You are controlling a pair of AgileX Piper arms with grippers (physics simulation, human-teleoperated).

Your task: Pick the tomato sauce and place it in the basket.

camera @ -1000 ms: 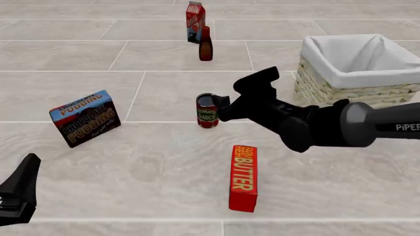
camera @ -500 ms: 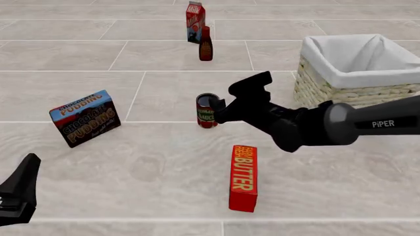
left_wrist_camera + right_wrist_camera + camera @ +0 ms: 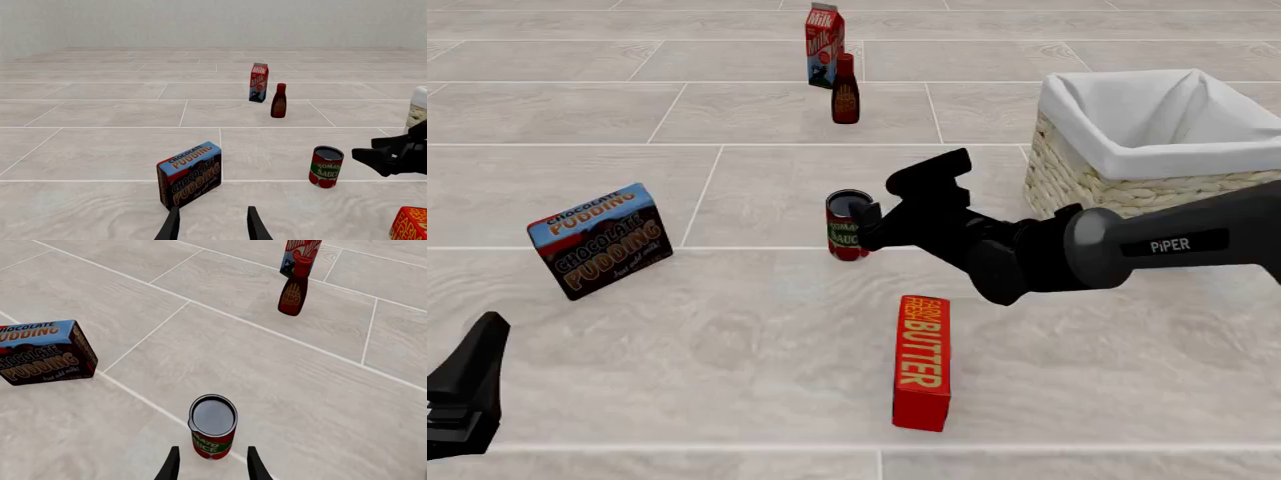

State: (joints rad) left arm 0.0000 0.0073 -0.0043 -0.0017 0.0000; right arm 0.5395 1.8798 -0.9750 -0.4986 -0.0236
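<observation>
The tomato sauce (image 3: 847, 226) is a small red and green can standing upright mid-table, also in the left wrist view (image 3: 326, 167). My right gripper (image 3: 873, 226) is open right beside it, on its right. In the right wrist view the can (image 3: 213, 426) stands just ahead of that gripper (image 3: 212, 467), its base between the tips of the spread fingers (image 3: 253, 463). The basket (image 3: 1121, 158), pale wicker with a white lining, stands at the right rear. At the near left corner, far from the can, my left gripper (image 3: 475, 385) is open and holds nothing (image 3: 213, 229).
A chocolate pudding box (image 3: 601, 240) sits tilted at the left. Just in front of the can, a red butter box (image 3: 922, 360) lies flat. A dark bottle (image 3: 845, 90) and a milk carton (image 3: 823, 32) stand at the back.
My right gripper has crept a little left, closing in on the can, still open. The can and the left arm have not moved.
</observation>
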